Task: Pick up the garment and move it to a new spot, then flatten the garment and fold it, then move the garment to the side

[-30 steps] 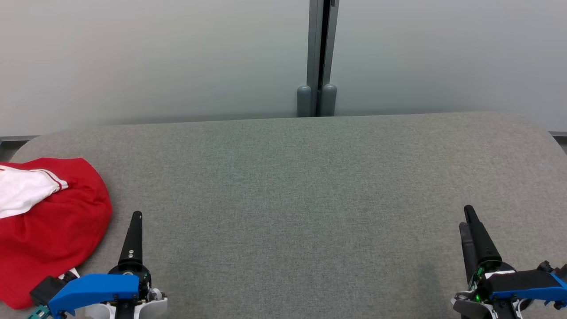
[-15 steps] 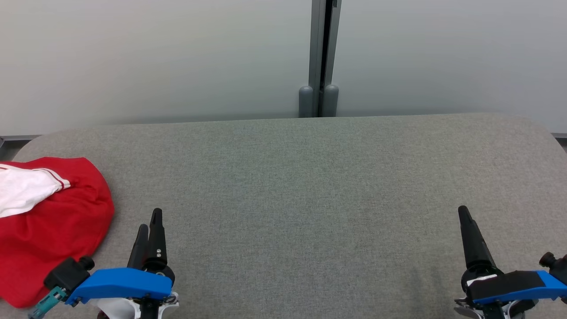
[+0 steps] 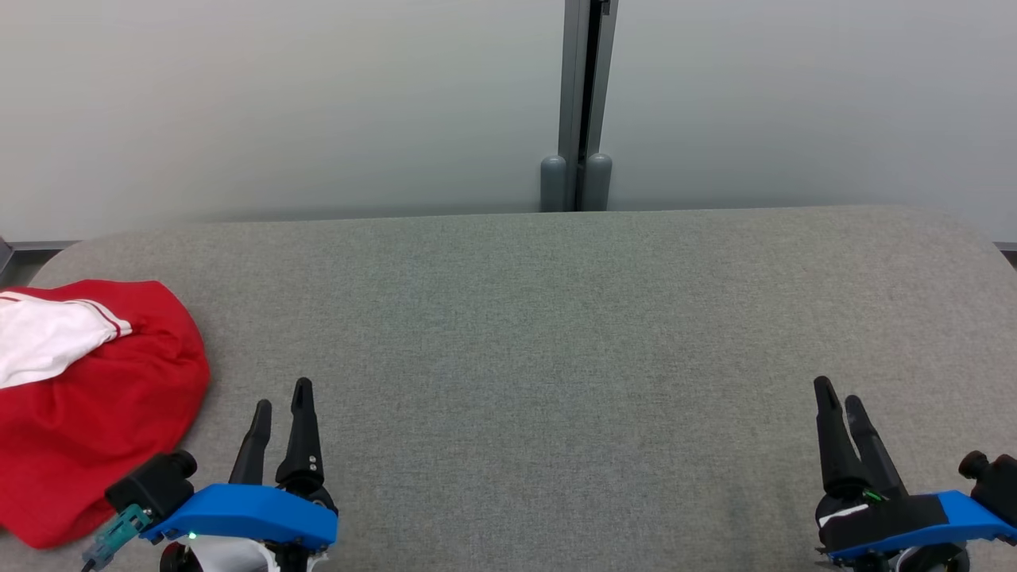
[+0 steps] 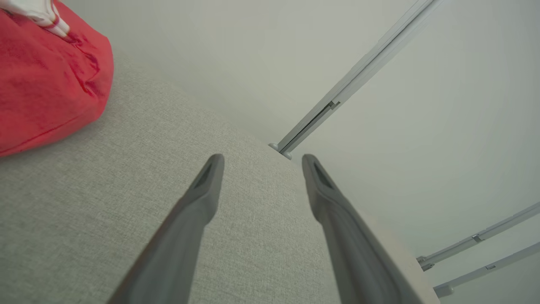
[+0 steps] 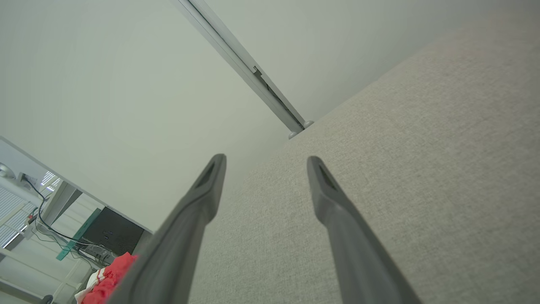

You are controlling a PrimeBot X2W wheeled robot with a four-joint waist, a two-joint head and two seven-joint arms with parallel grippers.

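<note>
- Since nothing is gripped yet, the garment (image 3: 103, 413) lies bunched at the left end of the desk (image 3: 556, 318), on its near half, with part of it running past the left border of the head view.
- The left claw (image 3: 282, 395) hovers just right of the garment without touching it, its two fingers spread and empty. I judge it waits there because it is the nearer arm for the first pick.
- The right claw (image 3: 836, 392) sits well apart at the near right, its jaws also parted with nothing between them. It is likely parked there so the broad bare middle of the desk is free as the new spot.
- Both claws point toward the far wall (image 3: 318, 103), not at the cloth, so the left one would need to turn leftward before closing on it.
- The garment is red, with a white, red-striped piece on its far-left part that tapers to the right.
- Its long axis runs roughly near to far along the desk's left end, and its rounded bulge faces right toward the middle.
- Collar, sleeves and hem cannot be told apart in this crumpled state.
</note>
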